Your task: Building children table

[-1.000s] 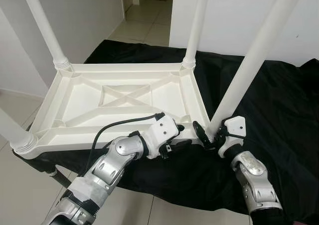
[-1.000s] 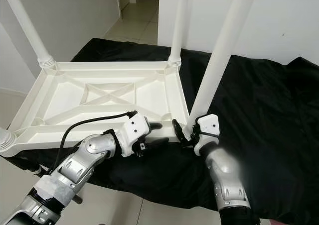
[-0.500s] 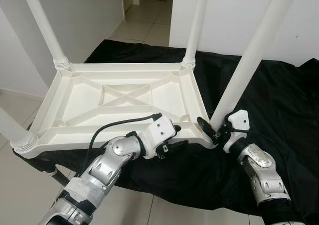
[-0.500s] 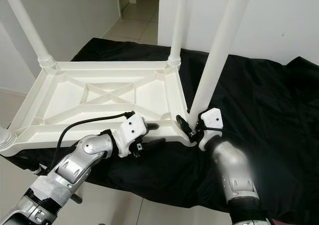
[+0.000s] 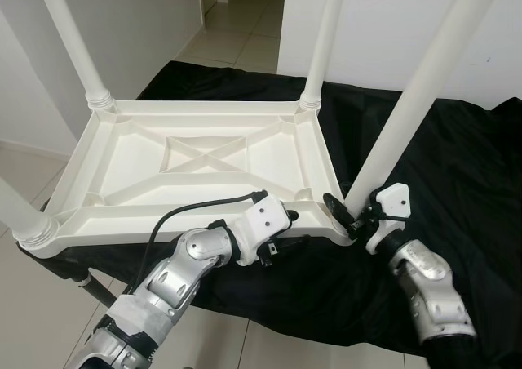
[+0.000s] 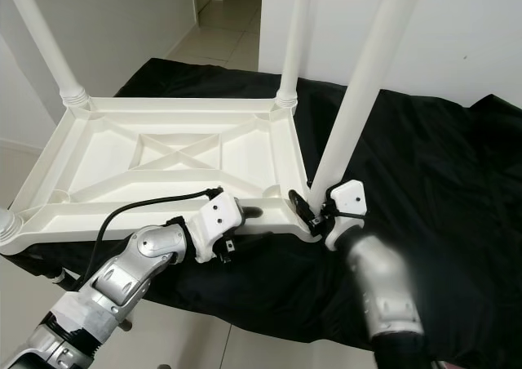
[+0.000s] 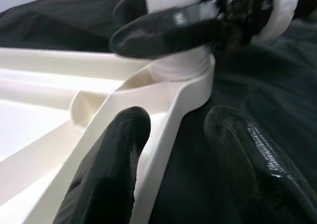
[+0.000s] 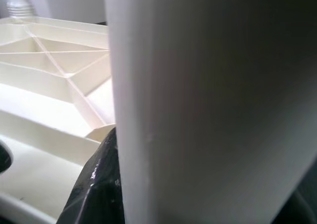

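Tabletop [image 5: 204,161] lies upside down on the black cloth [image 5: 457,157], ribbed underside up. Three legs already stand seated in their corner sockets: far-left leg [image 5: 73,46], far-right leg [image 5: 325,42], near-left leg [image 5: 16,214].

The fourth leg [image 5: 416,100] is at the near-right corner, leaning slightly right, foot at the socket. In the left wrist view its base sits on the socket collar, but I can't tell whether it's fully home or only partly in.

Right gripper [image 5: 352,218] is clamped on the fourth leg just above the socket; its wrist view has the leg hard against one black finger [image 8: 94,184].

Left gripper [image 7: 176,149] straddles the tabletop's near rim just beside that corner, fingers apart, one on each side of the rim; contact not clear, so bracing rather than gripping by the look of it.

My read on progress: three of four legs done, last one being seated. Left: finish seating it, square it up with the other three, release, then flip the table upright.
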`<state>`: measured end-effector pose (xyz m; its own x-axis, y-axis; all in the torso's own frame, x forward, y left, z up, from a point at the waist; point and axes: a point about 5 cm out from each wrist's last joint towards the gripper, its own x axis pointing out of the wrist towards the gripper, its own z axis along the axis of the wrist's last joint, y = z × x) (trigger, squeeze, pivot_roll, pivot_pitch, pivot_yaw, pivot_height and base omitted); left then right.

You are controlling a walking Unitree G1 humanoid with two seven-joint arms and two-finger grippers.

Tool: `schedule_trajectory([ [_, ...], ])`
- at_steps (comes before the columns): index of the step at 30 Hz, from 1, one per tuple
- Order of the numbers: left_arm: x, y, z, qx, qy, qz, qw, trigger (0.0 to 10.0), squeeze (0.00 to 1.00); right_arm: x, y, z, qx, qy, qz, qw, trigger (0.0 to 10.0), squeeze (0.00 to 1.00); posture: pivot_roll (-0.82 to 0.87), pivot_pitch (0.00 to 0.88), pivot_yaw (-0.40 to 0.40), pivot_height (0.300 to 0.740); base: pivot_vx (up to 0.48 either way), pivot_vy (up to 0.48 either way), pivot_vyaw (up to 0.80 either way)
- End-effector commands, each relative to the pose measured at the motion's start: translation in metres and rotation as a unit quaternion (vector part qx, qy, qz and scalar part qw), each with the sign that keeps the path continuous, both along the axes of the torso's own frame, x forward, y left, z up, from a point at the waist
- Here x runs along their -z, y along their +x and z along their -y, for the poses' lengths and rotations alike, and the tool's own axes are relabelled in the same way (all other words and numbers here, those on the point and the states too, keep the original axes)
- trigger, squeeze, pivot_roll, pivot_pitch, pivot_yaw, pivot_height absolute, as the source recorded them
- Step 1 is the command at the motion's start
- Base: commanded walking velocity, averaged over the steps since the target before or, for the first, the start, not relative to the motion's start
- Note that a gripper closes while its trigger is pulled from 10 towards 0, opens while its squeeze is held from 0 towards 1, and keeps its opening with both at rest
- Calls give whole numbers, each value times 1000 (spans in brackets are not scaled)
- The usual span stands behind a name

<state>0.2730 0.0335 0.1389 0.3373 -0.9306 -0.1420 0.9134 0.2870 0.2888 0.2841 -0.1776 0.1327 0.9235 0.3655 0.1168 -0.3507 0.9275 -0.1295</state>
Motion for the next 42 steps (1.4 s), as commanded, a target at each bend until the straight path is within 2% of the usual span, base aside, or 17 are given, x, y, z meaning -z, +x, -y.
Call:
schedule_trajectory([
  [1, 1, -5, 3, 34, 10, 3, 999, 10000, 0, 8, -1, 3, 50, -11, -16, 999, 10000, 0, -12, 37, -49, 740, 0, 0, 0],
  [2, 1, -5, 3, 34, 10, 3, 999, 10000, 0, 8, -1, 3, 50, -11, -16, 999, 10000, 0, -12, 37, -49, 740, 0, 0, 0],
  [3, 0, -4, 2, 32, 9, 2, 999, 10000, 0, 8, -2, 4, 80, 1, -15, 997, 10000, 0, -11, 33, -52, 740, 0, 0, 0],
  [6, 0, -4, 2, 32, 9, 2, 999, 10000, 0, 8, -2, 4, 80, 1, -15, 997, 10000, 0, -11, 33, -52, 740, 0, 0, 0],
  [7, 0, -3, 1, 30, 10, 3, 999, 10000, 0, 8, -4, 3, 115, 14, -16, 993, 10000, 0, -11, 29, -55, 740, 0, 0, 0],
  [8, 0, -3, 1, 30, 10, 3, 999, 10000, 0, 8, -4, 3, 115, 14, -16, 993, 10000, 0, -11, 29, -55, 740, 0, 0, 0],
  [10, 0, -2, -1, 28, 12, 5, 1000, 10000, 0, 12, -9, -3, 171, 34, -24, 984, 10000, 0, -12, 20, -58, 740, 0, 0, 0],
  [11, 0, -2, -1, 28, 12, 5, 1000, 10000, 0, 12, -9, -3, 171, 34, -24, 984, 10000, 0, -12, 20, -58, 740, 0, 0, 0],
  [16, -2, 0, 2, 28, 10, 10, 1000, 10000, 0, 24, -18, -19, 277, 70, -53, 957, 10000, 0, -13, 2, -63, 740, 0, 0, 0],
  [18, -2, 1, 1, 27, 9, 10, 1000, 10000, 0, 25, -19, -22, 288, 75, -59, 953, 10000, 0, -15, 1, -61, 740, 0, 0, 0],
  [25, -1, 1, -1, 23, 6, 6, 1000, 10000, 0, 20, -19, -19, 306, 80, -50, 947, 10000, 0, -27, 10, -47, 740, 0, 0, 0],
  [33, 0, 0, -1, 28, 9, 4, 1000, 10000, 0, 17, -20, -20, 300, 73, -33, 951, 10000, 0, -31, 20, -43, 740, 0, 0, 0],
  [39, -2, 4, -4, 22, 10, 6, 1000, 10000, 0, 7, -20, -12, 283, 72, 1, 957, 10000, 0, -37, 46, -33, 740, 0, 0, 0],
  [41, -3, 5, -4, 21, 10, 7, 1000, 10000, 0, 6, -20, -10, 282, 70, 3, 957, 10000, 35, -34, 55, -29, 740, 0, 0, 0],
  [42, -5, 5, -5, 20, 9, 9, 1000, 10000, 0, 5, -20, -7, 280, 75, 5, 957, 10000, 1000, -32, 62, -26, 740, 0, 0, 0],
])
